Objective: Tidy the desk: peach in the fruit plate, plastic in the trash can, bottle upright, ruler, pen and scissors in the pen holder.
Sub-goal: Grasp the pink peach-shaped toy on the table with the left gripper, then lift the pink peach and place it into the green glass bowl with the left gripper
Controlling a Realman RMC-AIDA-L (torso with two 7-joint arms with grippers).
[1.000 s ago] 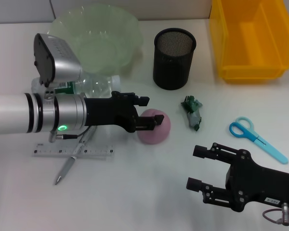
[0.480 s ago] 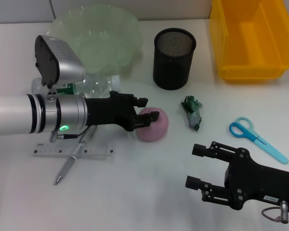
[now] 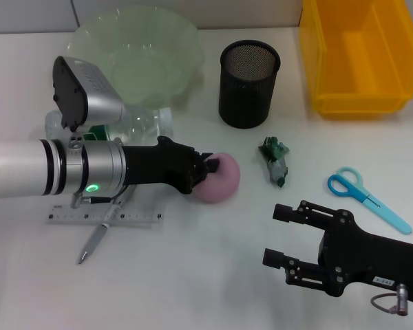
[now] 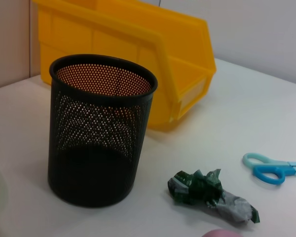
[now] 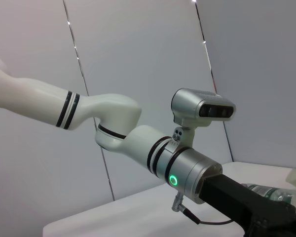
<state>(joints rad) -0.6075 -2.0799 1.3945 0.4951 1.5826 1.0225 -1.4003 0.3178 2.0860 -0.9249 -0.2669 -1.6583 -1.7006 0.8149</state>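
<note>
The pink peach (image 3: 224, 180) lies mid-table, and my left gripper (image 3: 205, 167) is closed against its left side. Behind that arm, the clear bottle (image 3: 139, 125) lies on its side. The clear ruler (image 3: 103, 216) and grey pen (image 3: 96, 237) rest under the arm. The crumpled green plastic (image 3: 275, 161) lies right of the peach, the blue scissors (image 3: 369, 198) further right. At the back stand the green fruit plate (image 3: 186, 41), the black mesh pen holder (image 3: 249, 86) and the yellow trash can (image 3: 361, 62). My right gripper (image 3: 277, 236) hovers open at the front right.
The left wrist view shows the pen holder (image 4: 98, 128), the yellow bin (image 4: 138, 49), the plastic (image 4: 212, 195) and the scissors' handles (image 4: 271, 170). The right wrist view shows my left arm (image 5: 187, 173) against a grey wall.
My left gripper's fingers, spread beside the peach a second ago, have closed onto it. The peach has shifted slightly. My right gripper drifted a little to the left.
</note>
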